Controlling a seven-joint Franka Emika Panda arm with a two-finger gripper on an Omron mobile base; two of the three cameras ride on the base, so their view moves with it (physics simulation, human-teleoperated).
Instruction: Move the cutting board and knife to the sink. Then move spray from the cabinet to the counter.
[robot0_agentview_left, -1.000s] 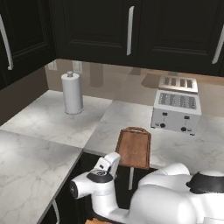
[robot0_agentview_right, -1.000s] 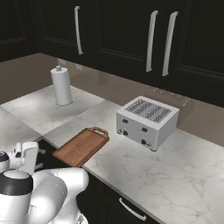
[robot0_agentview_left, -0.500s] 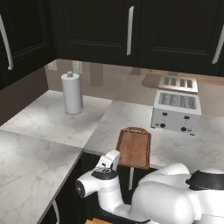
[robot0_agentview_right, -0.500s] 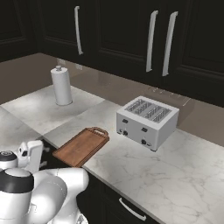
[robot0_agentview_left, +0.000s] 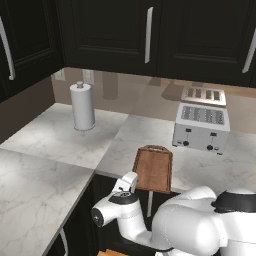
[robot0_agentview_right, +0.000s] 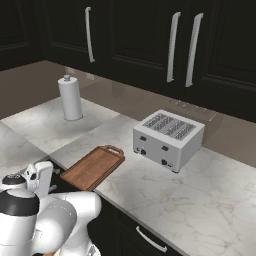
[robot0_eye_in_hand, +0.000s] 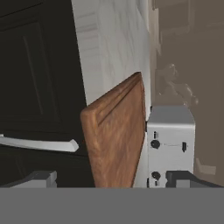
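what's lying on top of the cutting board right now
Nothing shows on the cutting board; its wooden top is bare in both base views. No knife can be seen on it.

Matt reddish wood cutting board (robot0_agentview_left: 154, 169) lies on veined marble counter (robot0_agentview_left: 45, 145) beside a brushed-metal toaster (robot0_agentview_left: 201, 126).

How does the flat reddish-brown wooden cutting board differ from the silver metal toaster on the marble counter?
The flat reddish-brown wooden cutting board lies low and thin; the boxy silver metal toaster stands much taller. The board is plain wood with a loop handle at its far end; the toaster has slots on top and dark knobs on its front. The board reaches over the counter's front edge; the toaster sits further back. Both rest on the white marble counter.
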